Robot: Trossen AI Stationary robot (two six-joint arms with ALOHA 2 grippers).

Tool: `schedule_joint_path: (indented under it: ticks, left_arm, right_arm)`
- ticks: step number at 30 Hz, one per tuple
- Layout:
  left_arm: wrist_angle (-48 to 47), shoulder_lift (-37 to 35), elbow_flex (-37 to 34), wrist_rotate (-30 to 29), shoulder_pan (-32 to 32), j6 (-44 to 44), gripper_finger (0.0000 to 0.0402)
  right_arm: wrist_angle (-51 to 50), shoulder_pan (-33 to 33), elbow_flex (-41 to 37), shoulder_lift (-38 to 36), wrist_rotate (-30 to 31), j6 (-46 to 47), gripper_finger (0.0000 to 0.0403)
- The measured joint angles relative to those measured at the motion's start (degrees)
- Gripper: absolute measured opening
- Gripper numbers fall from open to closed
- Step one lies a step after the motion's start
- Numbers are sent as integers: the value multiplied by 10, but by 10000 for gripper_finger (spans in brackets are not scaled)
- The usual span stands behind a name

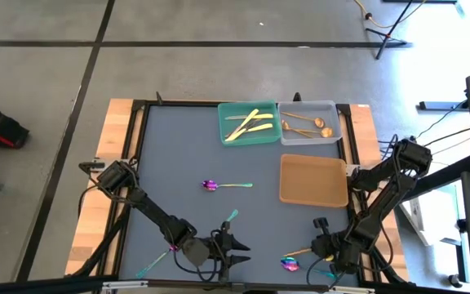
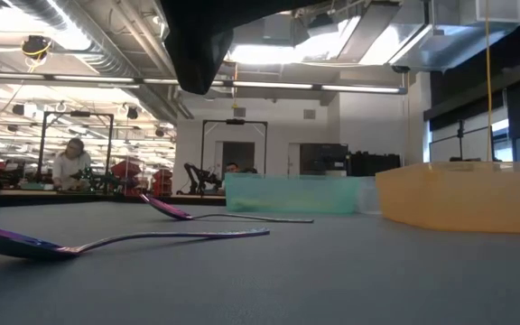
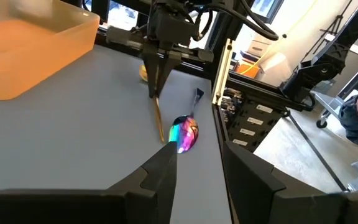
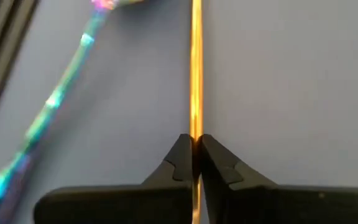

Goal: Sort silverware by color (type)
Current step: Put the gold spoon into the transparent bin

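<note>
My right gripper (image 1: 315, 247) stands near the table's near edge, shut on a copper-gold utensil (image 4: 196, 74). Beside it lies an iridescent spoon (image 1: 289, 263), its bowl (image 3: 184, 134) on the mat. My left gripper (image 1: 241, 252) is open, hovers left of it and points toward the right gripper (image 3: 156, 90). Three more iridescent spoons lie on the mat: one at the centre (image 1: 212, 185), one (image 1: 232, 216) just beyond the left gripper and one (image 1: 152, 263) by the left arm. Pale gold knives (image 1: 247, 124) lie in the green tray, copper spoons (image 1: 304, 127) in the grey tray. My right gripper pinches the copper-gold utensil's slim handle (image 4: 196, 127) between its two fingertips, coming from above and pointing down. The handle runs on past the fingers, and its end (image 3: 164, 138) reaches the mat by the iridescent bowl. The gripper partly hides the utensil's other end.
The green tray (image 1: 223, 131) and the grey tray (image 1: 333, 110) sit side by side at the far edge. The orange tray (image 1: 313, 180) lies nearer, on the right. The table's dark frame (image 3: 219, 81) runs close behind the right gripper. People sit in the room beyond.
</note>
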Motion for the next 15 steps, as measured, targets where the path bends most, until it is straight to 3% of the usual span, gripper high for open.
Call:
schedule_joint_path:
  ticks: [7,15]
  left_arm:
    - [0,0,0,0,4,2,124]
    - [-2,-6,0,29,23,88,124]
  right_arm:
    - [-32,-10,0,-61,69,-22,3]
    - [-37,-69,0,-95,97,-76,2]
